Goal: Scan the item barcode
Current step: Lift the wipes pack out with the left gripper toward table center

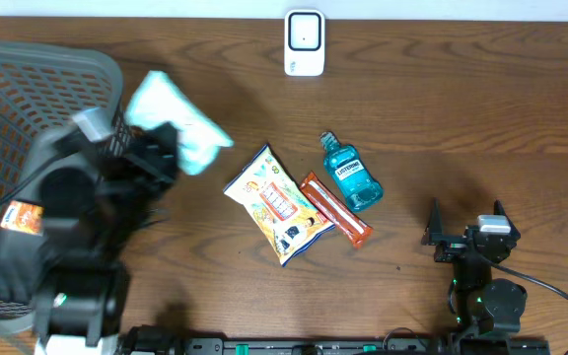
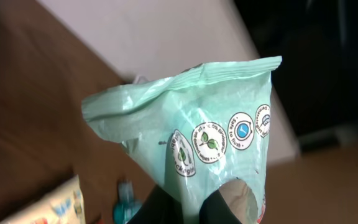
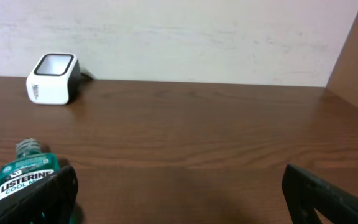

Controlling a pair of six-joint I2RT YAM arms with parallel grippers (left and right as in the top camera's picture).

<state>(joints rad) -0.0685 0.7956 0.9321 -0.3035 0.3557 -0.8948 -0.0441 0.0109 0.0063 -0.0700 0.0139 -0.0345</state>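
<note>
My left gripper (image 1: 154, 150) is shut on a pale mint-green packet (image 1: 177, 120), held in the air beside the basket. In the left wrist view the packet (image 2: 191, 118) fills the middle, with round printed seals on its face and its lower edge pinched by the left gripper (image 2: 194, 208); no barcode shows on that face. The white scanner (image 1: 304, 42) stands at the table's far edge, apart from the packet, and appears as the scanner (image 3: 53, 78) in the right wrist view. My right gripper (image 1: 466, 225) is held still in the air at the front right, open and empty, its fingers (image 3: 328, 196) spread wide.
A grey mesh basket (image 1: 28, 74) takes up the left side. Mid-table lie a yellow snack bag (image 1: 279, 202), an orange bar (image 1: 335, 209) and a blue Listerine bottle (image 1: 351, 173). The bottle (image 3: 27, 177) lies just left of my right gripper.
</note>
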